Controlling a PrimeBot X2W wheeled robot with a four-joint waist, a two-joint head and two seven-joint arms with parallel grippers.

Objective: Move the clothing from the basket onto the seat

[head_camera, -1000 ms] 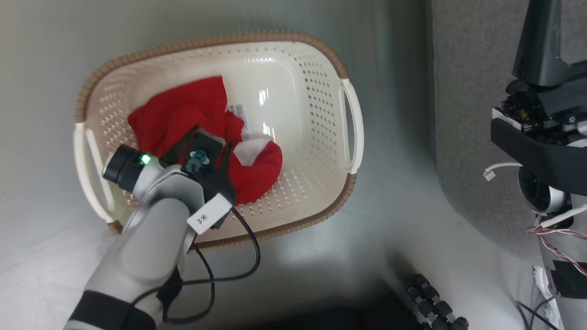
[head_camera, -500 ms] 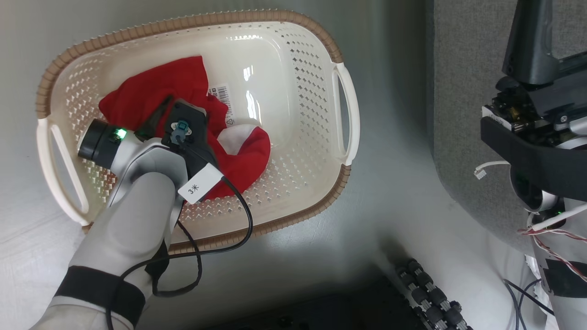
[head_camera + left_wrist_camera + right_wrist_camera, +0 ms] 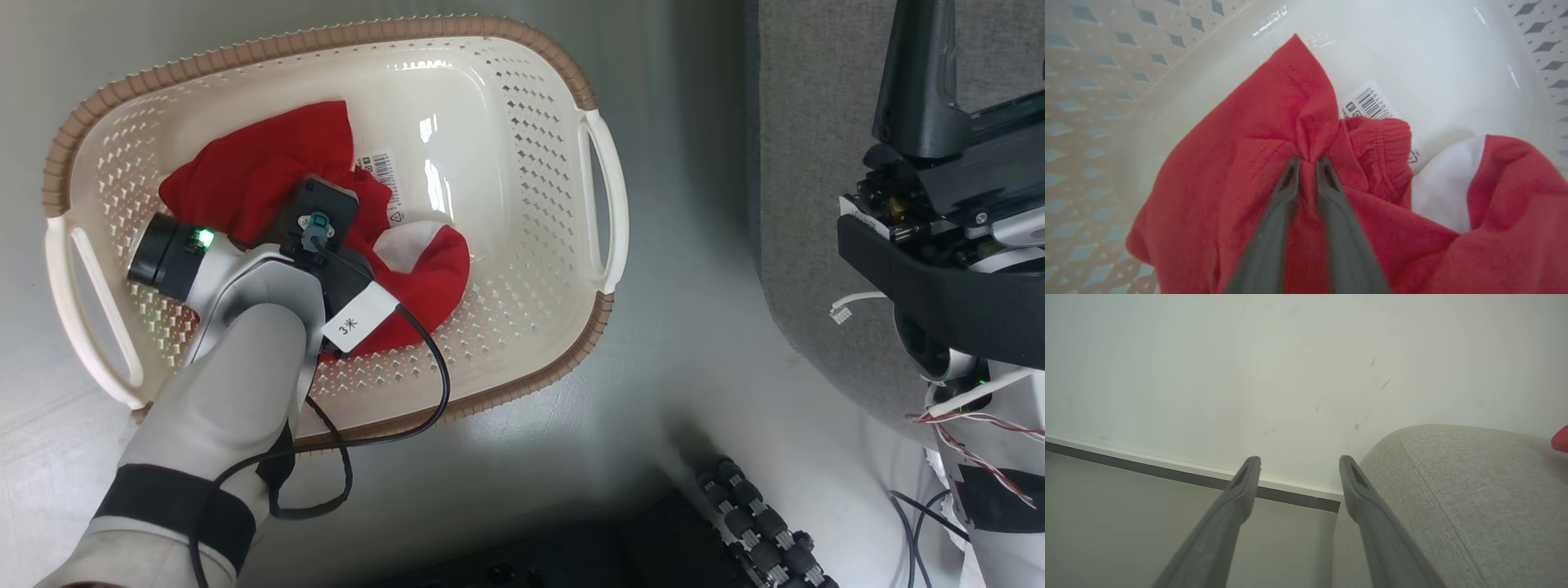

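In basket (image 3: 326, 37), left hand (image 3: 1306, 161) clamped on clothing (image 3: 1241, 134) fold for lifting; right hand (image 3: 1298, 465) spread apart, away from basket.

Between the dark grey fingers (image 3: 1274, 220) of the left gripper (image 3: 1306, 163) the clothing (image 3: 1241, 134) is bright red, with a white patch beside them. Past the gripper a white label (image 3: 1372, 102) bears black bars. The basket (image 3: 245, 51) is cream-white, diamond-holed, brown-rimmed. Beside the right gripper (image 3: 1299, 463) the seat (image 3: 1453, 498) is speckled grey weave.
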